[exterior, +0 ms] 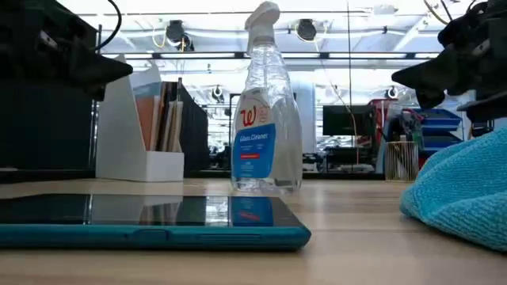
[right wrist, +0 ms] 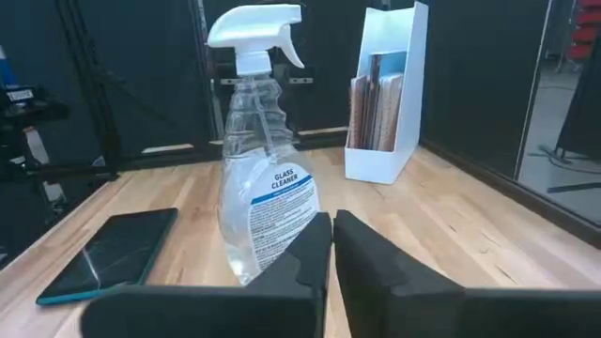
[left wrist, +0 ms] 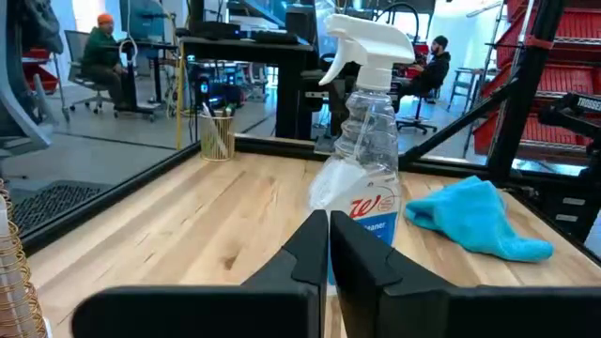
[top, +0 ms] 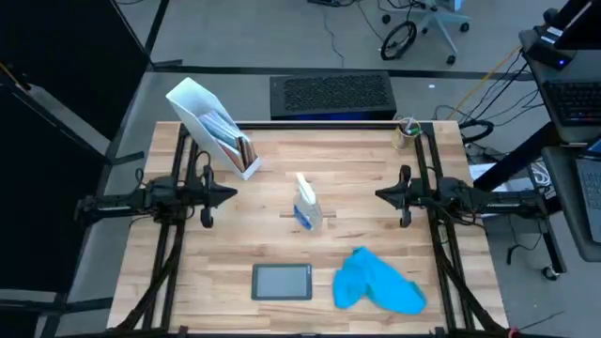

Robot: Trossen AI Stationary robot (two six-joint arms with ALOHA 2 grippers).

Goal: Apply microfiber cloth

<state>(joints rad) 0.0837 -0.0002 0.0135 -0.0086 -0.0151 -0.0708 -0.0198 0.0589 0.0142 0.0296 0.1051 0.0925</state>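
With both my left gripper point(top: 208, 195) and right gripper point(top: 404, 197) clenched on nothing at mid-frame, I should release the right jaws, descend onto the microfiber cloth point(top: 377, 282) at lower right, and pinch its bunched centre.

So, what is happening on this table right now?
Nothing is being handled at the moment. The left gripper and the right gripper both wait shut at the table's sides, holding nothing. The microfiber cloth lies bunched near the front edge, beside the tablet. The spray bottle stands upright in the middle, between the two grippers.
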